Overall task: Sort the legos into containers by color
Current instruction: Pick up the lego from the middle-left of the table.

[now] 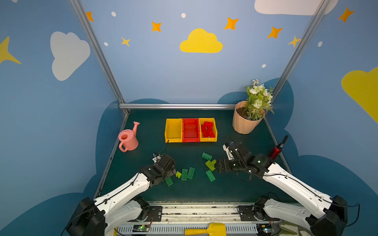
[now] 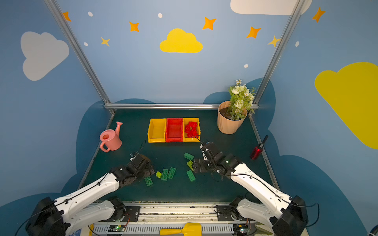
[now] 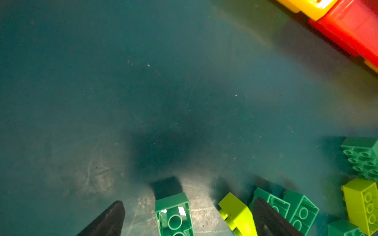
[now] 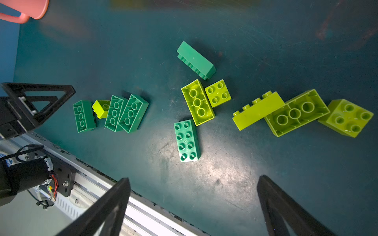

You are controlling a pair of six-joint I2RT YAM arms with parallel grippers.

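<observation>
Several red bricks (image 1: 208, 129) piled in rightmost yellow bin (image 1: 208, 139): red judged sorted. Beside it red bin (image 1: 191, 139) and other yellow bin (image 1: 173, 130) bare, likely kept for two greens. Loose on bench (image 1: 184, 192), well short of bins: dark green bricks (image 4: 187, 141), lime bricks (image 4: 296, 113). Low over them left claw (image 3: 189, 204) spread, straddling one dark green brick (image 3: 173, 216); lime piece (image 3: 235, 212) also inside gap, so pinch may catch both. Farther right, right claw (image 4: 194, 178) spread, empty, near lime cluster.

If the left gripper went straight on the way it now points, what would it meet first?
Probably the dark green brick lying between the jaws of the open left gripper. The small lime brick beside one jaw might be brushed too, though depth is unclear.
</observation>
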